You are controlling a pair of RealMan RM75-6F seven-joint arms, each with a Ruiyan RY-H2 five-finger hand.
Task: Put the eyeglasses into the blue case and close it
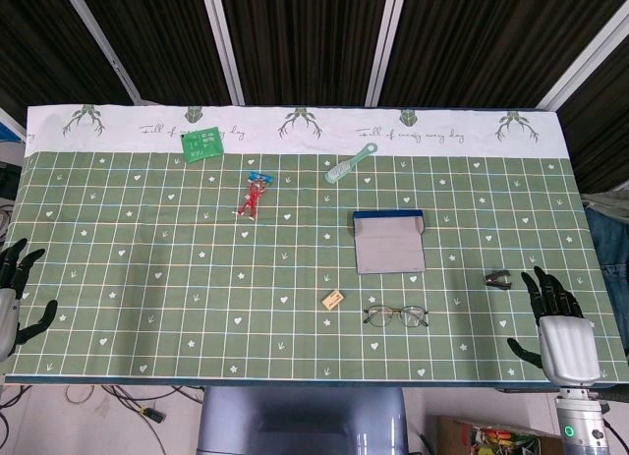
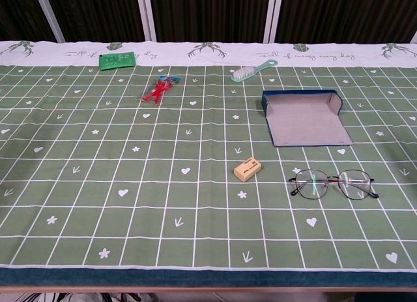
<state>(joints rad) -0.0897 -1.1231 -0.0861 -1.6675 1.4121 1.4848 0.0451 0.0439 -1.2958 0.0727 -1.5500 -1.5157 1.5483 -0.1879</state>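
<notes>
Black fingers (image 1: pixel 550 290) of the right hand (image 1: pixel 562 332) are spread and empty at the table's (image 1: pixel 147 278) near right edge, with the glasses (image 1: pixel 396 315) lying to their left, long axis running left-right. The open blue case (image 1: pixel 389 242) sits just beyond the glasses. The left hand (image 1: pixel 12 298), also spread and empty, is far off, so the right is nearer.

On the table (image 1: pixel 118 278) before me, the eyeglasses (image 1: pixel 396 315) lie just in front of the open case (image 1: pixel 389 244), an eraser (image 1: pixel 333 300) to their left. A brush (image 1: pixel 351 164) sits behind the case; a toy figure (image 1: pixel 253 196) and a circuit board (image 1: pixel 203 142) lie farther left. My right hand (image 1: pixel 563 332) hovers at the near right corner, a clip (image 1: pixel 499 278) just beyond it; my left hand (image 1: pixel 12 303) is at the left edge.
</notes>
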